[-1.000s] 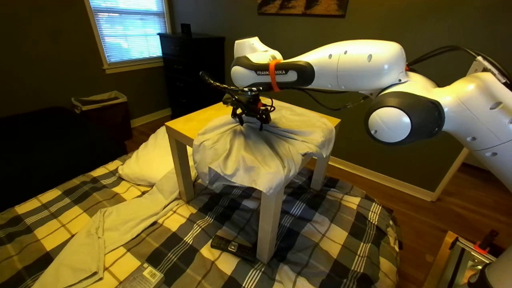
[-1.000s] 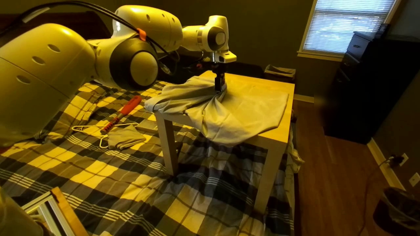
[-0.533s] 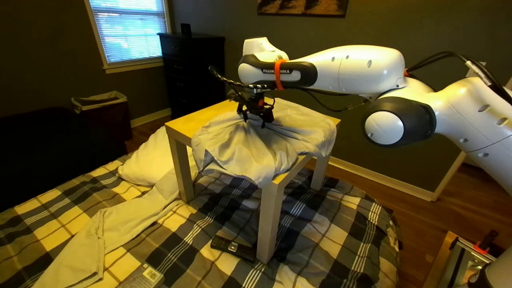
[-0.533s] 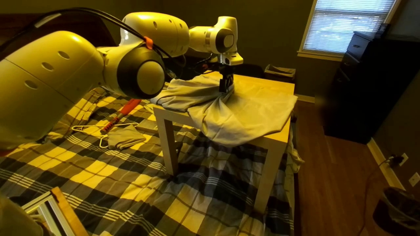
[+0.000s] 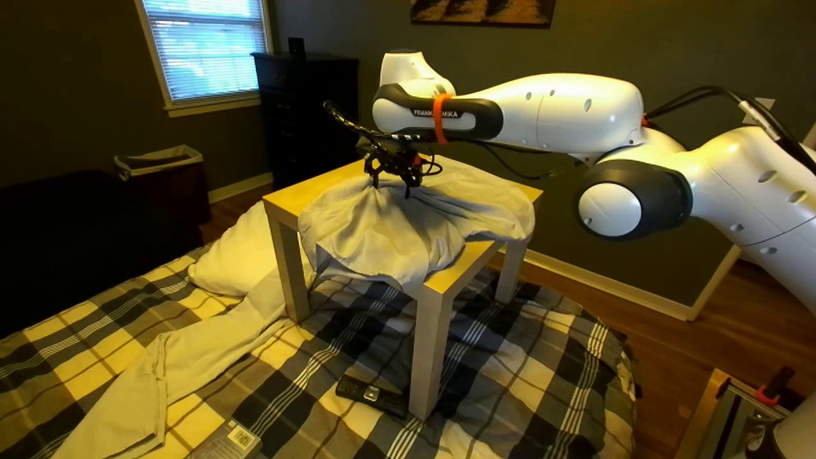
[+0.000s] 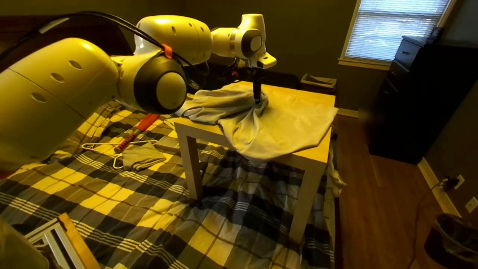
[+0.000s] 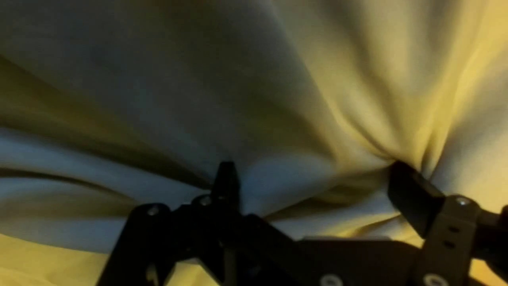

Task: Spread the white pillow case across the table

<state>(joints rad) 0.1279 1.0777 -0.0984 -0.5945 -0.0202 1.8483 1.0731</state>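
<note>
The white pillow case [image 5: 376, 245] lies bunched and wrinkled over the table [image 5: 312, 196]. In both exterior views the cloth [image 6: 291, 129] hangs over part of the table's edge, and folds run in toward my gripper [image 5: 391, 190]. My gripper [image 6: 257, 100] points down onto the cloth near the middle of the tabletop [image 6: 298, 96]. In the wrist view the two fingers of the gripper [image 7: 312, 167] stand well apart, with loose cloth [image 7: 278, 186] between them. The fingertips touch or press into the folds. A strip of tabletop at a corner [image 5: 449, 277] is bare.
The table stands on a plaid bed [image 6: 157, 209]. A plump white pillow [image 5: 239, 255], a pale cloth strip [image 5: 197, 357] and a remote [image 5: 370, 394] lie by its legs. A hanger [image 6: 99, 146] and a red-handled tool [image 6: 138, 130] lie on the bed. A dark cabinet [image 6: 422, 93] stands beyond.
The gripper has shifted across the tabletop, dragging the cloth with it. The cloth has drawn back from a table corner, baring it, and its far edge has slid outward over the opposite side.
</note>
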